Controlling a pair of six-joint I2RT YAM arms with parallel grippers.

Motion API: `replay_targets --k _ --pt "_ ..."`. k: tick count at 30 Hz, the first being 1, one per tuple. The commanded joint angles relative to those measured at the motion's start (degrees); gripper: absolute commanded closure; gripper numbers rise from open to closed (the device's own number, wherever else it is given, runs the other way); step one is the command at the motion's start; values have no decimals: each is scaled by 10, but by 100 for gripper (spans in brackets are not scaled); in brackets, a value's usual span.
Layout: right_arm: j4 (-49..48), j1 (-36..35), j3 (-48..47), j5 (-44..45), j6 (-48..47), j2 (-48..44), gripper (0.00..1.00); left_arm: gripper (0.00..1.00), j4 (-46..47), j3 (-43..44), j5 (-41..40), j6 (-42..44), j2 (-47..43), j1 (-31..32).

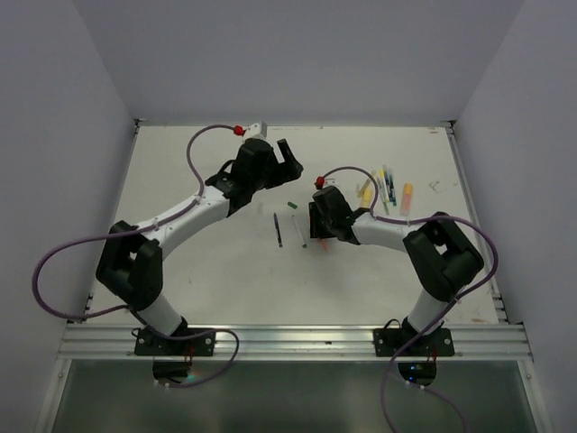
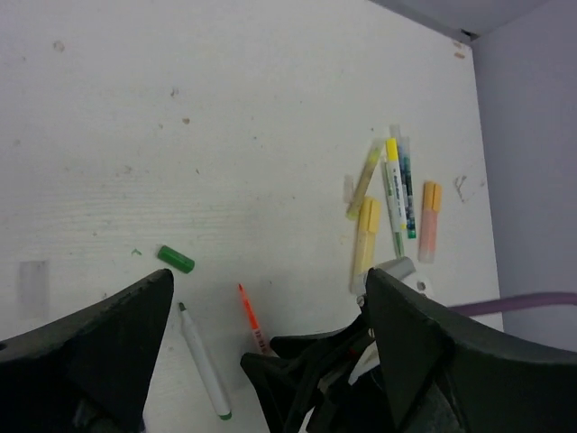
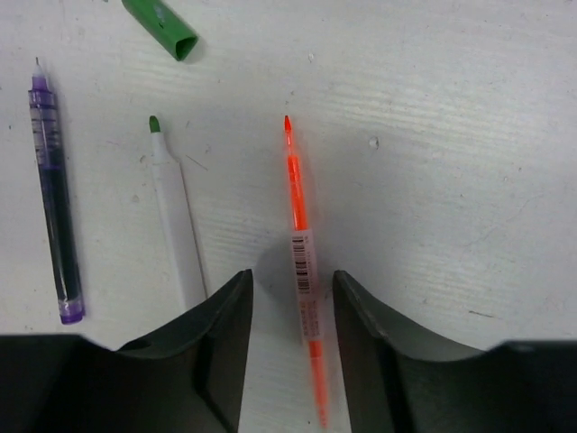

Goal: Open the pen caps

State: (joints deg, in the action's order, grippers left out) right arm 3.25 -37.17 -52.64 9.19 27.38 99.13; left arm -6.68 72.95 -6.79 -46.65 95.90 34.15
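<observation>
Right gripper [image 3: 292,293], jaws apart, straddled the uncapped orange pen [image 3: 300,244] on the table [image 3: 451,135] while your left gripper [image 2: 269,280] gaped empty; with that pen apparently finished, you next needed one of the capped pens [image 2: 367,239] nearby.

Even, diffuse light from above fills all three views; the white desk [image 1: 225,262] reads bright, without glare. Shadows are faint and soft-edged, one hugging the orange pen [image 3: 302,244]. Wrist views stay sharp on the desk; the left end effector [image 2: 269,280], near the lens, looks dark and slightly soft.
</observation>
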Motion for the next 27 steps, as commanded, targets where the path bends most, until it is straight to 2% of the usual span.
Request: replay_targets --k 1,5,7,10,13,16,17,23,27 --pt "46 3 -25 25 4 -30 54 8 -9 -47 -60 45 -74 -6" --pt "104 10 -68 57 -14 -64 36 0 -29 -86 -89 90 -132 -8" --pt "111 30 -76 66 -19 -75 28 0 -24 -123 -110 112 -170 -8" --pt "136 70 -99 82 -21 -78 25 0 -23 -177 -133 118 -229 -8" --pt "170 111 -132 109 -8 -60 27 0 -10 -217 -146 126 -278 -8" --pt "199 148 -192 128 -2 -18 31 0 -23 -221 -163 141 -294 -8" --pt "205 162 -224 135 -4 10 36 1 -27 -223 -171 141 -297 -8" --pt "239 213 -341 155 14 112 55 1 0 -257 -162 124 -323 -8" --pt "262 233 -399 160 35 177 56 1 1 -258 -153 128 -321 -8"
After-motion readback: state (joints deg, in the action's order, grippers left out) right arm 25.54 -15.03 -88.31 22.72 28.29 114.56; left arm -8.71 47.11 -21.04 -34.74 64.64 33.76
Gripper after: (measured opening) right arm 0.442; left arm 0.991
